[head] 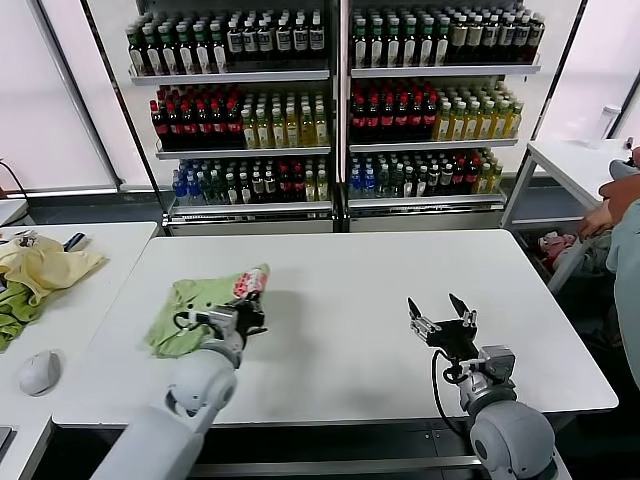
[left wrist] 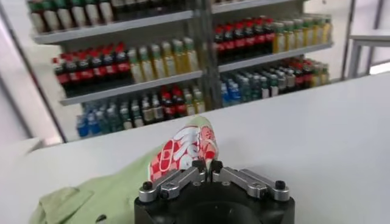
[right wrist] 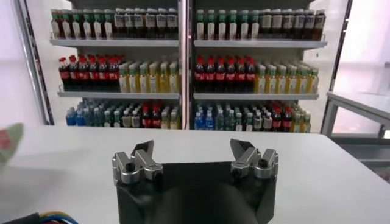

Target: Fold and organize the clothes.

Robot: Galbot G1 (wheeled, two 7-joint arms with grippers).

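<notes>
The light sage-green T-shirt (head: pixel 195 308) lies bunched on the white table (head: pixel 360 290), left of centre, with its pink-red and white print (head: pixel 250 282) lifted at its right end. My left gripper (head: pixel 250 308) is shut on a fold of the T-shirt at the print; in the left wrist view (left wrist: pixel 207 165) the jaws pinch the cloth (left wrist: pixel 91 198) just below the print (left wrist: pixel 183 149). My right gripper (head: pixel 442 312) is open and empty, held well above the table at the front right; it also shows in the right wrist view (right wrist: pixel 192 151).
A pale yellow garment (head: pixel 40 265) and a darker green cloth (head: pixel 12 312) lie on a side table at the left, with a white mouse (head: pixel 38 372). Drink shelves (head: pixel 330 100) stand behind. A person (head: pixel 620 220) is at the right edge.
</notes>
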